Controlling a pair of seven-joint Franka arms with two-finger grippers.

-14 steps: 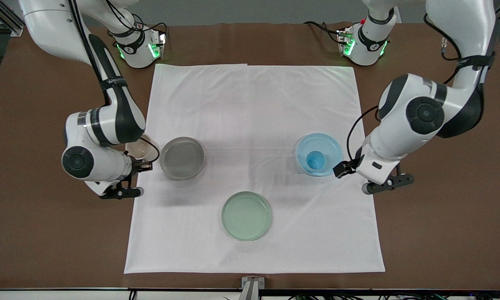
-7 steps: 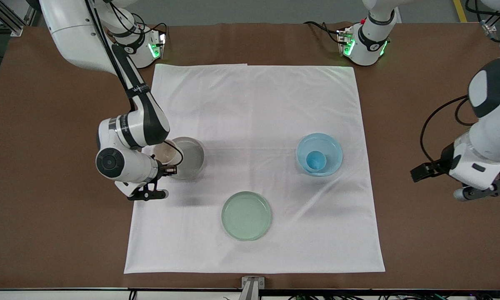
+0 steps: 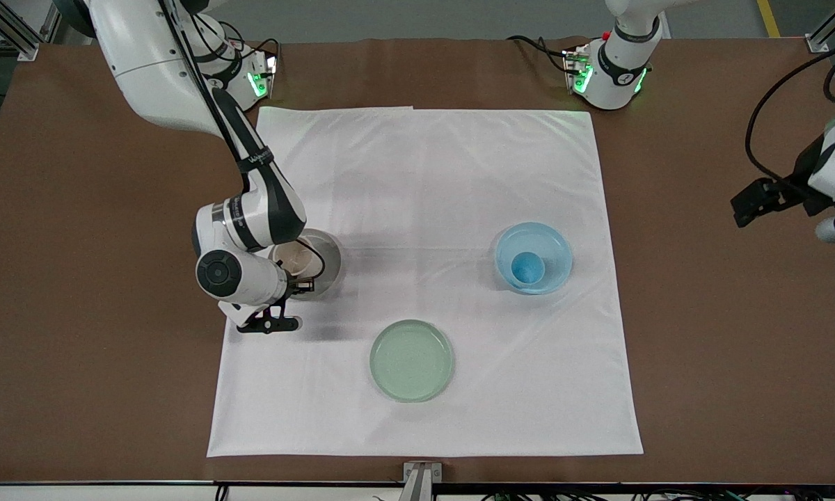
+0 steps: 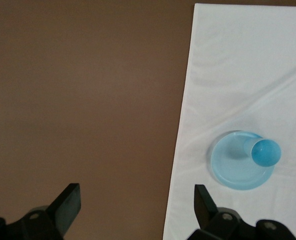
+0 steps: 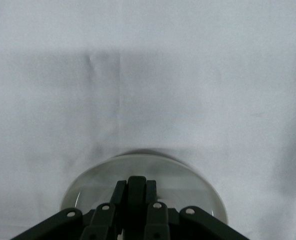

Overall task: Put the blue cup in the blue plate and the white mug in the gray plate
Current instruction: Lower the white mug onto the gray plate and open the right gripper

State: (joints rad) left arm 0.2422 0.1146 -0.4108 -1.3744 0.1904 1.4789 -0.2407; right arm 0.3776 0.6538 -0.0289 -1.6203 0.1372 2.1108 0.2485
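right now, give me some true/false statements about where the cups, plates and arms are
1. The blue cup stands in the blue plate. True.
2. The white mug rests on the pale green plate. False: the right gripper holds it over the gray plate; the green plate is bare.
3. The left gripper has its jaws open. True; it hangs over the bare table, holding nothing.
4. The green plate lies farther from the front camera than the gray plate. False: it lies nearer.
5. All three plates sit on the white cloth. True.
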